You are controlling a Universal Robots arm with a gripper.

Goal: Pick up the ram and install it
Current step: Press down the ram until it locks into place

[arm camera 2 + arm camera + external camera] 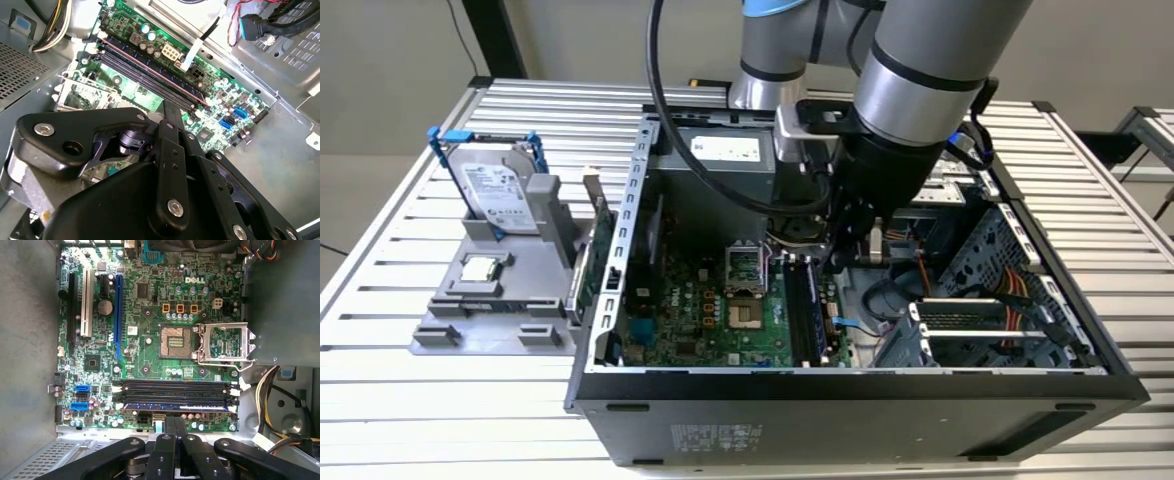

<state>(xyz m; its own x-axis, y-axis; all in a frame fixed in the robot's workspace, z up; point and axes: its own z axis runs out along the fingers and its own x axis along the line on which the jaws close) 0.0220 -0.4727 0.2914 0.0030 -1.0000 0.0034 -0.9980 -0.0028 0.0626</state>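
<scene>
Ram (175,405) looks seated already; light, stiff, fragile, best pinched by its long edges. Gripper (175,419) is clenched, empty, just beside it.

My gripper (175,432) is matt black plastic-looking linkage with bright metal screws. My arm (927,60) wears smooth, satiny silver-grey metal. The motherboard (150,347) is glossy green board; the processor socket's frame (225,342) is shiny bare metal. The computer case (854,405) is dull grey sheet metal. The table (440,400) is ribbed, brushed metal.
</scene>
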